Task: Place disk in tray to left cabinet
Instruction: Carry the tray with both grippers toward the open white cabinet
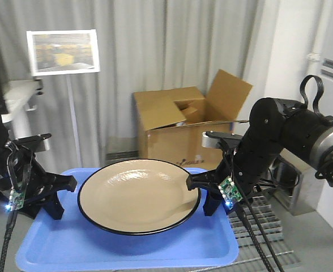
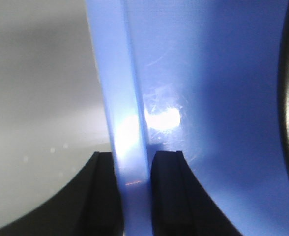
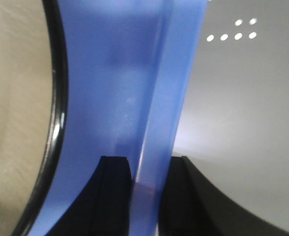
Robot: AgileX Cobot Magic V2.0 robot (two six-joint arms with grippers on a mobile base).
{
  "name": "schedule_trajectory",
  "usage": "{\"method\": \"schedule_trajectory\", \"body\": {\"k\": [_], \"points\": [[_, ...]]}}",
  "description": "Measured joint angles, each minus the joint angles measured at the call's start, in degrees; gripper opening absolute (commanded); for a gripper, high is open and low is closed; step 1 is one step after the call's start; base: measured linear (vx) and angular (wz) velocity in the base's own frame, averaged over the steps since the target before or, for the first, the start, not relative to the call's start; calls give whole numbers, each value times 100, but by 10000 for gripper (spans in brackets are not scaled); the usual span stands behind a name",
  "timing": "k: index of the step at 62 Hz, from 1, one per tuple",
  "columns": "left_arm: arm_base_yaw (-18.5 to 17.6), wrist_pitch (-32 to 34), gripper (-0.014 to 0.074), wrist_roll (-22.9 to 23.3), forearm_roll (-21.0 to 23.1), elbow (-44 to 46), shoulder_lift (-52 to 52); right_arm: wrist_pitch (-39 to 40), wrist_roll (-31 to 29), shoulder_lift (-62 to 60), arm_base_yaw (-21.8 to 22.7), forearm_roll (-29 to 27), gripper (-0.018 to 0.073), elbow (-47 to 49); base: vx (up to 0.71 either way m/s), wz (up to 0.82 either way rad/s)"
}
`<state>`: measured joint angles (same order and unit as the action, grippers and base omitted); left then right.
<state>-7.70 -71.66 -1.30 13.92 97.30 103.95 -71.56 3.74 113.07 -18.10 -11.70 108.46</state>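
Behind everything hung a pale grey curtain (image 1: pixel 155 56), with an open cardboard box (image 1: pixel 183 127) standing in front of it. Nearer you, the blue tray (image 1: pixel 70 249) stretched across the lower part of the front view, lying roughly level. The disk (image 1: pixel 138 195) sat inside it, about central and right way up, its black rim clear of the tray's short ends. The left gripper (image 1: pixel 62 198) was clenched on the tray's left rim, and the right gripper (image 1: pixel 203 198) was clenched on the right rim. Both wrist views showed the raised blue edge pinched between the black jaws, one inside the tray and one outside. So you had the disk in the tray and the tray gripped at both ends. It looked held off any surface, though its underside was hidden. No cabinet shelf could be made out in any view. By my reading, the carry to the left cabinet and the setting down were both left to do.
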Motion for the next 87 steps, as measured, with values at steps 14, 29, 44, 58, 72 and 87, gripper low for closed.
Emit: {"method": "schedule_trajectory", "body": {"k": [14, 29, 44, 58, 72, 87], "points": [[0, 0, -1, 0, -5, 0, 0, 0, 0, 0, 0, 3, -3, 0, 51, -46], [0, 0, -1, 0, -10, 0, 0, 1, 0, 0, 0, -3, -3, 0, 46, -53], [0, 0, -1, 0, -16, 0, 0, 18, 0, 0, 0, -20, -3, 0, 39, -61], [10, 0, -1, 0, -16, 0, 0, 35, 0, 0, 0, -32, -3, 0, 31, -79], [16, 21, -1, 0, -8, 5, 1, 42, 0, 13, 0, -13, -3, 0, 25, -93], [11, 21, -1, 0, 3, 5, 1, 24, 0, 13, 0, 3, -3, 0, 23, -86]]}}
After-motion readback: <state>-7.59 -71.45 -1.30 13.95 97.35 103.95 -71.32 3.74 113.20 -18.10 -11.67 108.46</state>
